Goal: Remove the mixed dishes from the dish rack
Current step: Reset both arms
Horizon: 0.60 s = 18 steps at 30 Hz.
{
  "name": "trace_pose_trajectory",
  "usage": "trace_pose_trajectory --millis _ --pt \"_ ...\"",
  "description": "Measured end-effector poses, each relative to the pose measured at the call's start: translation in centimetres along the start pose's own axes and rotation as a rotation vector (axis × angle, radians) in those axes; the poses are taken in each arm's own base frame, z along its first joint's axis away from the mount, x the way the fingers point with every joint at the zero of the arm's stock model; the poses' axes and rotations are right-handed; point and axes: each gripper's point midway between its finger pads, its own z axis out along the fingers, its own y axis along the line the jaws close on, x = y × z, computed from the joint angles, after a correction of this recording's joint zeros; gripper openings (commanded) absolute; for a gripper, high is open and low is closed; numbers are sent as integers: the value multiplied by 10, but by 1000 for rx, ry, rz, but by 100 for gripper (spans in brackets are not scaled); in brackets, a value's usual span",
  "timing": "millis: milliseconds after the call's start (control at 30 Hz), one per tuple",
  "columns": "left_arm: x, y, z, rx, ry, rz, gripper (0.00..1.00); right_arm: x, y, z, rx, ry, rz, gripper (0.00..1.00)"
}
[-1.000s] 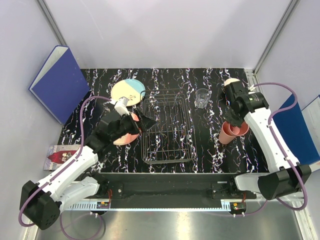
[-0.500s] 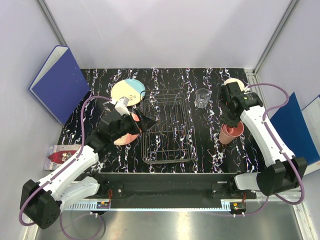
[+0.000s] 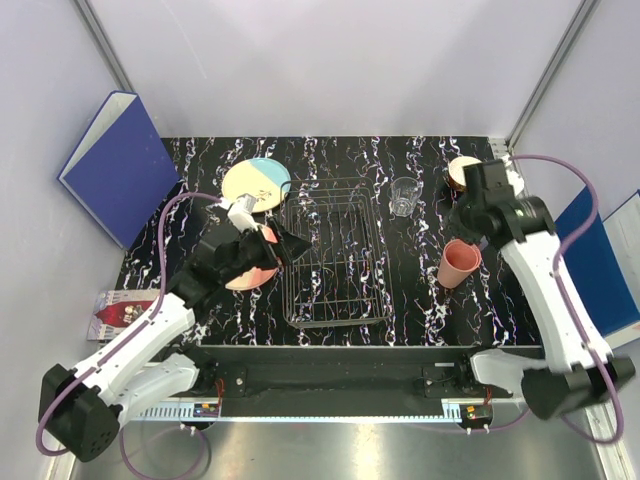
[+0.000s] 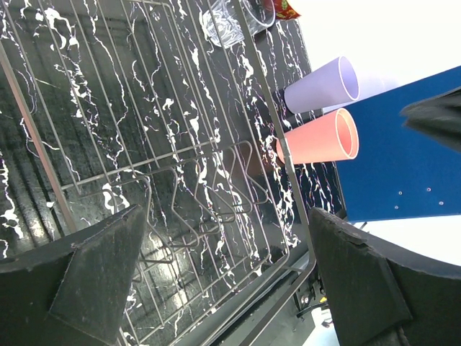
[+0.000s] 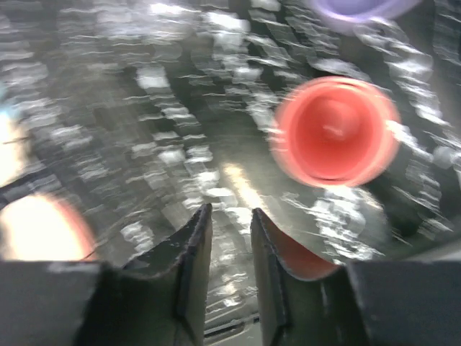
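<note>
Right end effector lifted away, salmon-pink cup upright, ahead-right, apart

The wire dish rack sits empty in the middle. To its left lie a blue-and-cream plate, farther, and a pink plate, nearer. To its right stand a clear glass, an upright pink cup with a lavender cup just beside it, and a red bowl at the far right.

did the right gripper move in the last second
Yes. The right gripper has drawn back from over the salmon-pink cup toward the table's far edge, and is now about level with the clear glass, which has not moved.
</note>
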Motion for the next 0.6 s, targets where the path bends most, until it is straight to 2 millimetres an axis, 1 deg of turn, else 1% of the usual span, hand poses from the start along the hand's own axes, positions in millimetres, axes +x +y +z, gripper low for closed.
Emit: trace_pose_trajectory --millis 33,67,100,133,200,267,300,333,400,433,500,533,567,600 --pt "0 0 -1 -2 0 2 99 -4 11 -11 -86 -18 -1 51" --pt "0 1 -2 -4 -1 6 99 -8 20 -22 -162 -41 -3 60" --pt "1 2 -2 -9 2 12 99 -10 34 -37 -283 -67 -14 66" --pt "1 3 -3 -15 6 17 99 -10 44 -54 -396 -90 -26 70" --pt "2 5 -5 -38 19 33 99 -6 59 -88 -597 -139 -63 79" --pt "1 7 -8 -60 27 49 99 0 67 -114 -739 -176 -106 82" --pt "0 6 -9 -70 29 61 99 3 71 -124 -793 -191 -129 84" --pt "-1 5 -11 -80 32 75 99 7 75 -131 -829 -195 -151 84" --pt "-3 3 -14 -102 34 103 99 19 88 -136 -886 -182 -209 85" --pt "-3 2 -17 -119 37 119 99 31 97 -135 -907 -158 -253 86" --pt "-5 -4 -21 -144 38 160 99 56 115 -126 -912 -104 -334 87" --pt "-5 -10 -25 -158 39 190 99 72 125 -120 -906 -77 -385 87" --pt "-6 -14 -27 -162 35 207 99 84 134 -112 -884 -67 -432 87" --pt "-7 -19 -30 -170 31 224 99 95 141 -109 -874 -58 -472 87"
